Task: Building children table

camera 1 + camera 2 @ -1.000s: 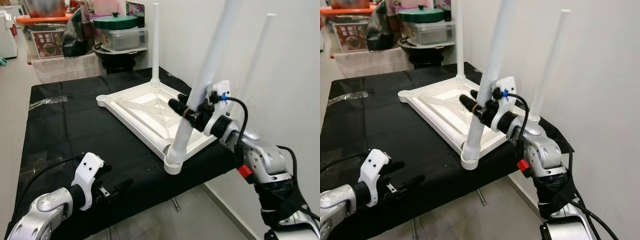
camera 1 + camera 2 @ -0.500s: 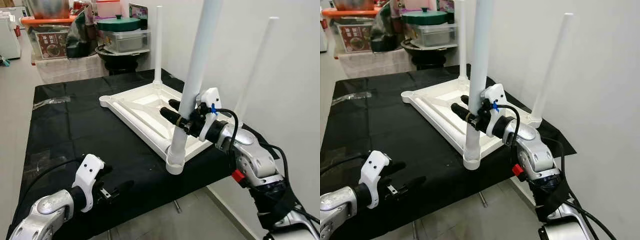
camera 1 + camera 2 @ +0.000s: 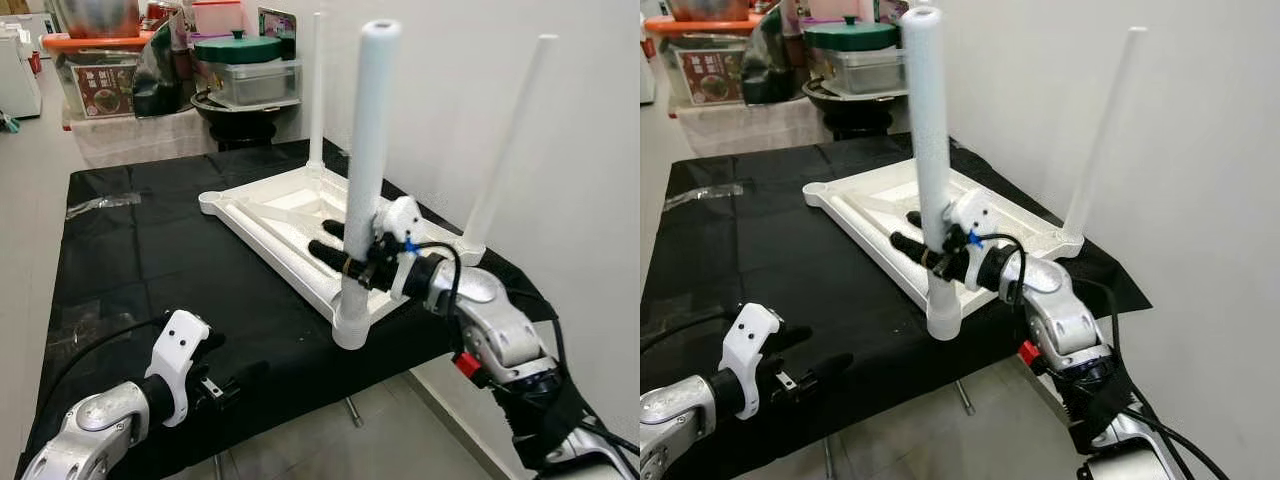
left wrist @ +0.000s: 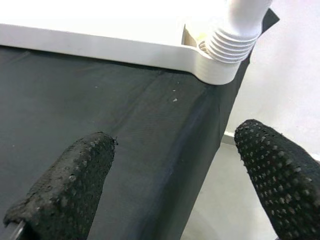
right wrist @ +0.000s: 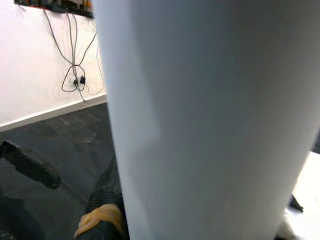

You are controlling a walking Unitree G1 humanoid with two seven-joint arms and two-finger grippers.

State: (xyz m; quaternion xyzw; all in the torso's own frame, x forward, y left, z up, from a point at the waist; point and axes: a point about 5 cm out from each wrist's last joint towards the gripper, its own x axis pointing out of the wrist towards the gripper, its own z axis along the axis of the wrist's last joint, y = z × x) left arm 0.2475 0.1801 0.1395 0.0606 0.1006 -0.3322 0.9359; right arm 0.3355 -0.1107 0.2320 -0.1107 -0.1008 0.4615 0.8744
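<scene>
While the upturned white table top [image 3: 290,225] lies on the black cloth [image 3: 150,260] of the work table, the right gripper [image 3: 340,243] is seen clamped around the near leg [image 3: 362,170], low on its shaft, one black finger passing on each side of it. That leg is stood upright in the near corner socket [image 3: 350,325] of the table top, at the near right edge of the cloth. In the right wrist view the white shaft [image 5: 210,120] is pressed against a black finger [image 5: 107,200], on which a yellow-orange band is seen; whether the leg is fully seated in its socket cannot be told.

Two more legs are stood upright: one at the far corner [image 3: 316,90] and one at the right corner [image 3: 505,140] by the white wall [image 3: 560,200]. The left corner socket [image 3: 207,199] is shown bare.

The left gripper [image 3: 235,378] is held low at the near left, over the near edge of the cloth, its fingers [image 4: 75,175] spread wide with nothing between them and pointed towards the near socket.

Beyond the table, a clear lidded tub [image 3: 245,78] under a green lid [image 3: 232,46] is seen, and a box with an orange lid [image 3: 90,40]; their contents are not clearly made out.
</scene>
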